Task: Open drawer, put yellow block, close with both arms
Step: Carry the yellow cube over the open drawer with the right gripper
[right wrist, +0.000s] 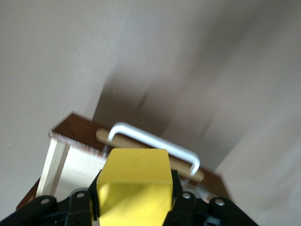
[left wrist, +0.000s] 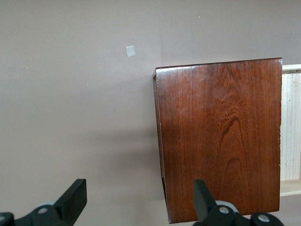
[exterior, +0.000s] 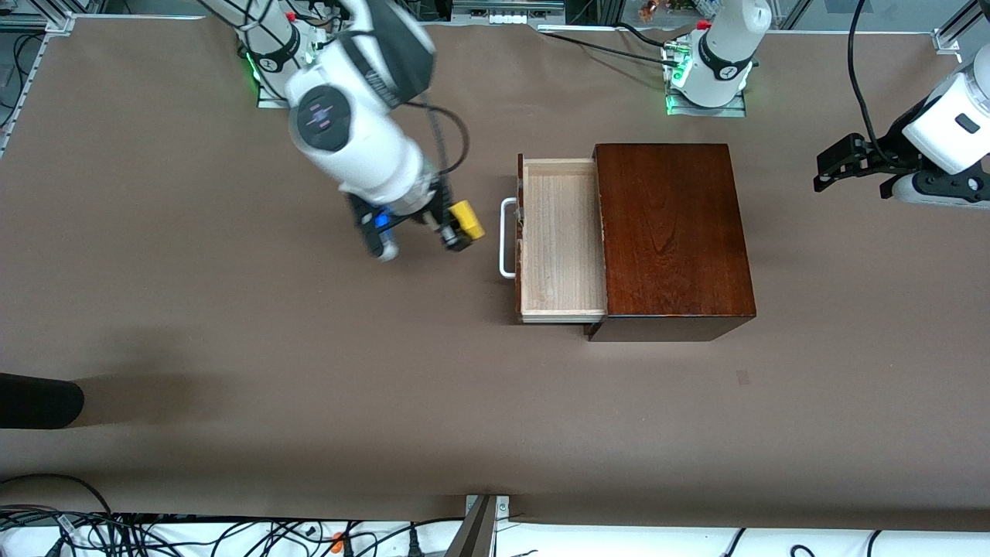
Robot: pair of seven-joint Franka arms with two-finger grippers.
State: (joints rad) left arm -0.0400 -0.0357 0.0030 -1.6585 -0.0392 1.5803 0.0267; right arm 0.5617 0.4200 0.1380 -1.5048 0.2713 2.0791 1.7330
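The drawer (exterior: 561, 240) stands pulled out of the dark wooden box (exterior: 673, 232), and its pale tray holds nothing. Its white bar handle (exterior: 506, 236) faces the right arm's end of the table. My right gripper (exterior: 462, 227) is shut on the yellow block (exterior: 467, 219) and holds it above the table just beside the handle. In the right wrist view the block (right wrist: 135, 186) sits between the fingers, with the handle (right wrist: 155, 141) above it and the tray (right wrist: 70, 165) to its left. My left gripper (exterior: 839, 166) is open and empty, waiting above the table at the left arm's end; its wrist view shows the box (left wrist: 221, 136).
A black object (exterior: 39, 401) juts in at the table's edge at the right arm's end, nearer the camera. Cables (exterior: 232, 534) run along the near edge. A small pale patch (exterior: 742, 377) lies on the table nearer the camera than the box.
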